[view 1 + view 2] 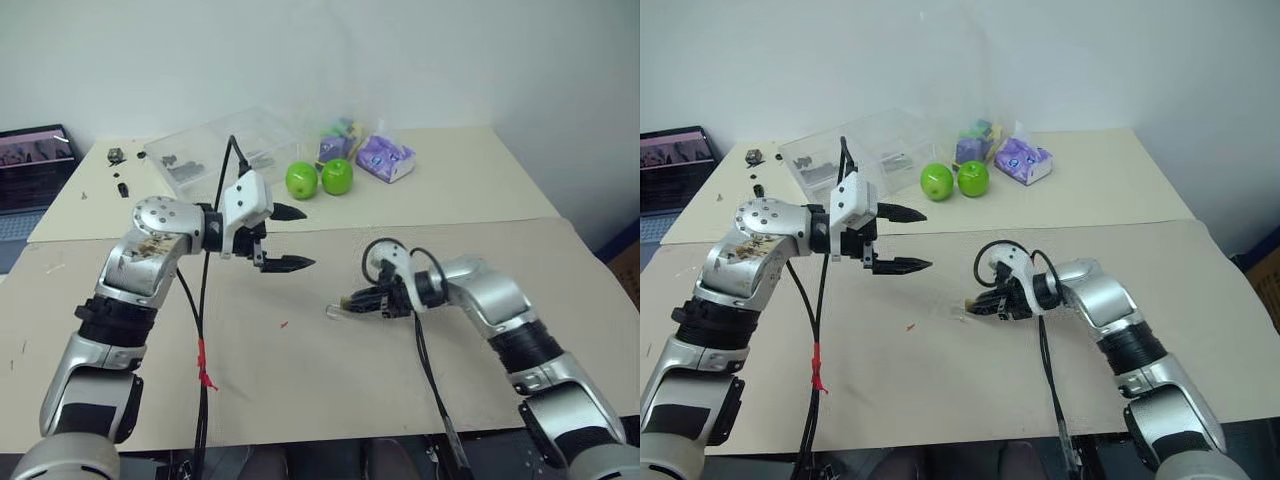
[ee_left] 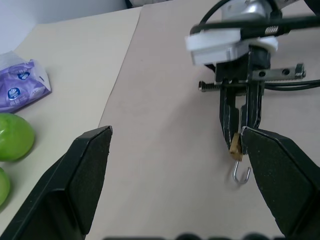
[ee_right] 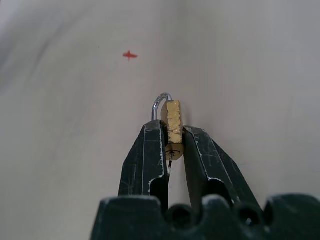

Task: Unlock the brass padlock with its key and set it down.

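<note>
Right gripper [image 3: 172, 142] pinches padlock [image 3: 173, 125], shackle [image 2: 241, 173] swung free beyond tips; left gripper [image 1: 290, 238] gapes empty. Lower gently, then release.

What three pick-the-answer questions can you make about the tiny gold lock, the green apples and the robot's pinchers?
1. Where is the tiny golden-brass padlock?
A. between the right gripper's black fingers
B. beside the apples
C. in the clear plastic box

2. How many round green apples are there?
A. one
B. two
C. four

3. How is the left gripper?
A. shut
B. holding an apple
C. open

Answers: 1 A, the fingers pinch its brass body. 2 B, two sit together by the purple packet. 3 C, its fingers stand wide apart, holding nothing.
</note>
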Tool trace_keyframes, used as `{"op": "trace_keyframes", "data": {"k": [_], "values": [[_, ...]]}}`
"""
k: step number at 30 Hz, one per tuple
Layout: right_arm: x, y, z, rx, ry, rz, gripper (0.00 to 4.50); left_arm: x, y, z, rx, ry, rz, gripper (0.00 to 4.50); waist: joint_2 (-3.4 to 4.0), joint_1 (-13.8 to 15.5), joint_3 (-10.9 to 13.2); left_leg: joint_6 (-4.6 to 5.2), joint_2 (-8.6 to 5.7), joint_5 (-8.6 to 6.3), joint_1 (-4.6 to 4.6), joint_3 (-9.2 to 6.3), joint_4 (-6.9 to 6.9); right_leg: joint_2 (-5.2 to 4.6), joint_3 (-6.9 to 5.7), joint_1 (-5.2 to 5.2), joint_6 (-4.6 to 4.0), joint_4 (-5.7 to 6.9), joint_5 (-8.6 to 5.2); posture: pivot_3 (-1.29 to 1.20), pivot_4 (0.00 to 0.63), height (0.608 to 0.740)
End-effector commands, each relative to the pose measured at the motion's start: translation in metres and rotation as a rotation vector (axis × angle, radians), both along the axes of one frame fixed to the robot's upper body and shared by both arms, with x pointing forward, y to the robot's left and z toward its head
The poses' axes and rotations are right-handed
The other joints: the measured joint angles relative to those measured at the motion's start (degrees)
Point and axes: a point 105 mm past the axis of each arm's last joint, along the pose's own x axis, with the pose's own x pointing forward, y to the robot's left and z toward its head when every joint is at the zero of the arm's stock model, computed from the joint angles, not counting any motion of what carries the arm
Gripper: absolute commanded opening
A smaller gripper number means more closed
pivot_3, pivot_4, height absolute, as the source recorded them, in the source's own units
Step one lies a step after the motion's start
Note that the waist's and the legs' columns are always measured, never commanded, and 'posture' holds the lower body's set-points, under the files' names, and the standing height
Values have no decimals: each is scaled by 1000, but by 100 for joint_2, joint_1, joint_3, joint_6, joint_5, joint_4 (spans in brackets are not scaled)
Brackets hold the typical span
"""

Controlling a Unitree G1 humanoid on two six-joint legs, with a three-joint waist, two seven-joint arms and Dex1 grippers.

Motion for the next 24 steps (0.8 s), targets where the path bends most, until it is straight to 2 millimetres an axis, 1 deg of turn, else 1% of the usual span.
{"op": "trace_keyframes", "data": {"k": [1, 3, 4, 6, 8, 11, 12, 15, 17, 20, 22, 24], "values": [[9, -2, 2, -42, -76, 21, 1138, -10, -4, 6, 14, -23, -43, 4500, 0, 2, 0, 0, 0, 0, 0, 0, 1, 0, 0, 0, 0, 0, 0, 0, 150, 740], [12, -8, -5, -77, -93, 15, 1571, -11, -5, 5, 16, -20, -48, 4500, 0, 5, 0, 0, 0, 0, 1, 0, 1, 0, -1, 0, 0, 2, 0, 0, 150, 740], [14, -14, -8, -95, -97, 3, 1902, -11, -6, 5, 16, -21, -47, 4500, 0, 5, 0, 0, 0, 0, 2, 0, 1, 0, -1, 0, 0, 3, 0, 0, 150, 740], [18, -36, -13, -160, -121, -20, 2686, -11, -7, 4, 15, -19, -48, 4500, 0, -3, 0, 0, 0, 0, 10, 1, -1, 0, -1, 1, 0, 7, 0, 0, 150, 740], [21, -54, -12, -195, -138, -41, 3341, -12, -8, 3, 15, -15, -49, 4500, 1, 22, 0, 1, 0, -1, 21, 2, -1, -1, -1, 11, 1, 12, 0, 0, 150, 740], [23, -97, -4, -266, -164, -87, 4349, -12, -10, 1, 12, -11, -56, 4500, 1, 63, 0, 2, -1, -2, 30, 2, 0, -1, -1, 25, 3, 8, -2, 0, 150, 740], [21, -111, 0, -295, -175, -98, 4473, -13, -11, 1, 8, -10, -59, 4500, 2, 91, 1, 2, -1, -2, 28, 2, 1, 0, -1, 25, 3, 7, -2, 0, 150, 740], [13, -142, 10, -370, -228, -102, 4473, -12, -13, 0, -8, -3, -56, 4500, 2, 163, 0, 2, -2, -1, 20, 3, -2, 0, -2, 25, 3, -9, -2, 0, 150, 740], [8, -151, 15, -412, -288, -77, 4473, -12, -14, -2, -13, -2, -47, 4500, 2, 158, 0, 2, -2, -2, 13, 5, -3, 0, -2, 22, 3, -20, -2, 0, 150, 740], [-3, -151, 35, -394, -389, -60, 4473, -9, -15, -3, -28, -60, -5, 4500, 5, 60, 1, 2, 0, -2, 12, 15, -2, 1, 5, 18, 2, -21, -2, 0, 150, 740], [-13, -142, 49, -366, -473, -47, 4473, -5, -15, -4, -80, -55, 51, 4500, 10, 17, 0, 6, 2, -4, 13, 16, -2, 2, 9, 19, 2, -17, -1, 0, 150, 740], [-29, -129, 57, -313, -513, -8, 4473, -9, -14, -12, -75, -41, 53, 4500, 10, 6, 0, 10, 3, -6, 17, 15, -4, 2, 9, 22, 2, -17, -1, 0, 150, 740]]}}
